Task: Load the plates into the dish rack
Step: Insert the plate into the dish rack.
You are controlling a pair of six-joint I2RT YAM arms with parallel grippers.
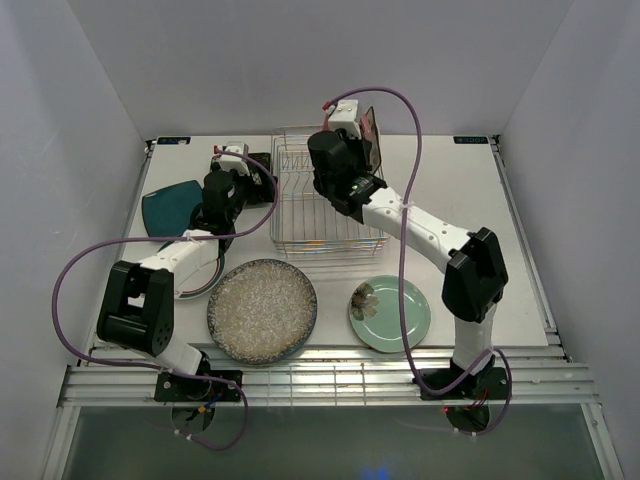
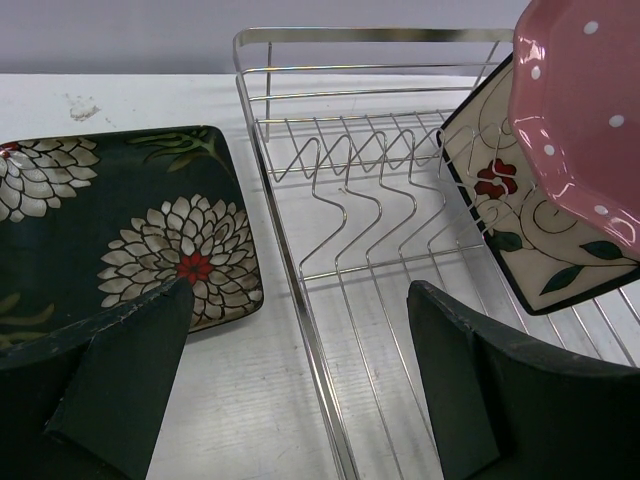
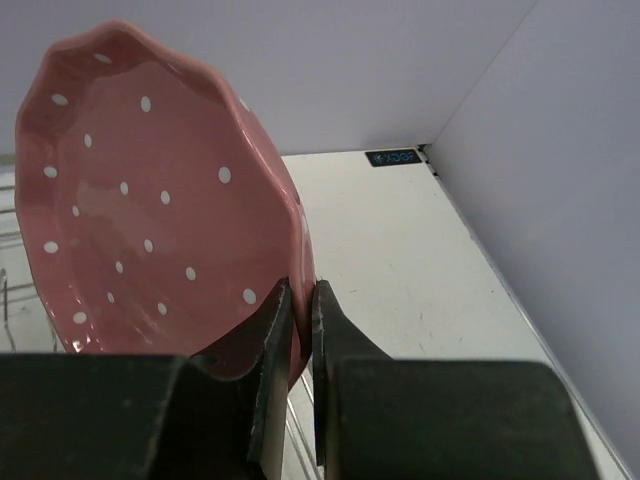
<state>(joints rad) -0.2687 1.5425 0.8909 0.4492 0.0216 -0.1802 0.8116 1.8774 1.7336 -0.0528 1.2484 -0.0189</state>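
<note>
My right gripper [image 3: 303, 300] is shut on the rim of a pink dotted plate [image 3: 150, 200], holding it upright above the far right part of the dish rack [image 1: 325, 210]. In the left wrist view the pink plate [image 2: 590, 110] hangs over a cream floral square plate [image 2: 530, 250] that leans inside the wire rack [image 2: 300, 290]. My left gripper [image 2: 300, 340] is open and empty, low over the rack's left rim. A black floral square plate [image 2: 120, 230] lies on the table just left of it.
A teal plate [image 1: 172, 205] lies at the far left. The large grey speckled plate [image 1: 262, 310] and the mint green floral plate [image 1: 390, 313] sit near the front edge. Part of a white plate [image 1: 203, 277] shows under the left arm. White walls enclose the table.
</note>
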